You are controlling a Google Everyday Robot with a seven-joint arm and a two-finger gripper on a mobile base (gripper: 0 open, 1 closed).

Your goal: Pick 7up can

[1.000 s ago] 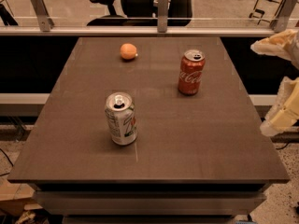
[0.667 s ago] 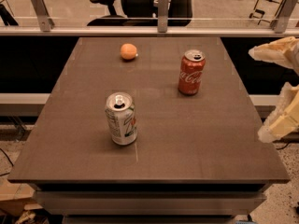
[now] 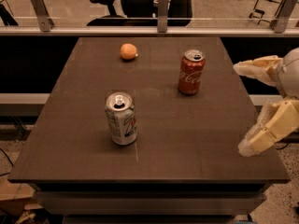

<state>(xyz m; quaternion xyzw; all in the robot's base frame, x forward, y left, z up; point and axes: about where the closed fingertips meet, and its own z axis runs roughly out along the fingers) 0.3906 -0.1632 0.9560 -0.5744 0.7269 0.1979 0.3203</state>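
The 7up can (image 3: 121,118) stands upright left of the middle of the dark table (image 3: 187,139). It is silvery-white and pale green with a silver top. My gripper (image 3: 245,108) is at the table's right edge, well to the right of the can and apart from it. Its two pale fingers (image 3: 268,129) are spread wide, one high and one low, with nothing between them.
A red Coca-Cola can (image 3: 191,72) stands upright at the back right of the table, between my gripper and the far edge. An orange (image 3: 128,51) lies at the back. A glass railing (image 3: 161,13) and an office chair are behind the table.
My gripper has moved a little to the left, in over the table's right edge. The cans and the orange have not moved.
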